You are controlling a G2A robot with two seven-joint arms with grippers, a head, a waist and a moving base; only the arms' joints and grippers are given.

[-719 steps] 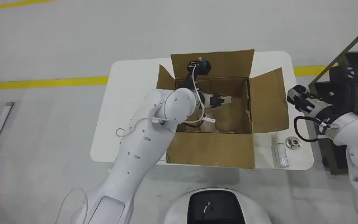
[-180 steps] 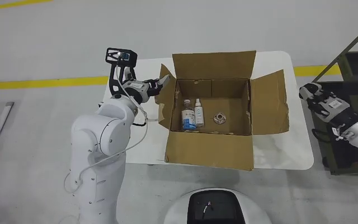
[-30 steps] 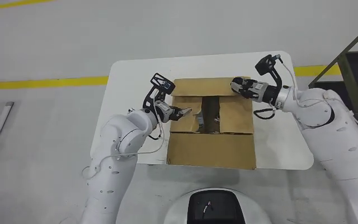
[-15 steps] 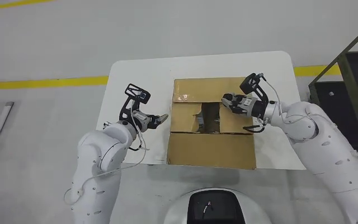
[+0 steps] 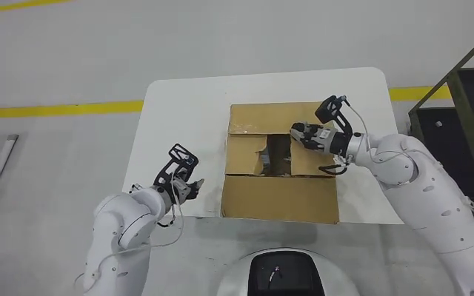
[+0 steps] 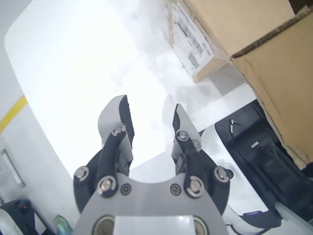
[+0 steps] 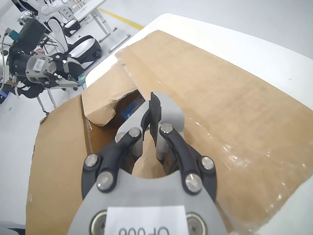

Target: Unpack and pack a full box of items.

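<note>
The cardboard box (image 5: 281, 196) stands on the white table (image 5: 185, 118) with its side and back flaps folded in. A dark gap (image 5: 272, 154) stays between the side flaps, and part of a bottle (image 5: 264, 157) shows through it. My right gripper (image 5: 296, 135) is shut, its tips at the inner edge of the right flap (image 7: 220, 86) beside the gap; a blue label (image 7: 129, 110) shows inside. My left gripper (image 6: 151, 116) is open and holds nothing. It hangs over the table's front left, apart from the box (image 6: 244, 13).
A white shipping label (image 6: 190, 42) is stuck on the box's left side. Bare tabletop lies left of the box (image 5: 178, 133) and behind it. A green rack (image 5: 444, 96) stands past the table's right end.
My left gripper pulled back from the left flap toward the table's front left corner. My right gripper slid inward along the right flap to the gap's edge. The side and back flaps stayed folded down.
</note>
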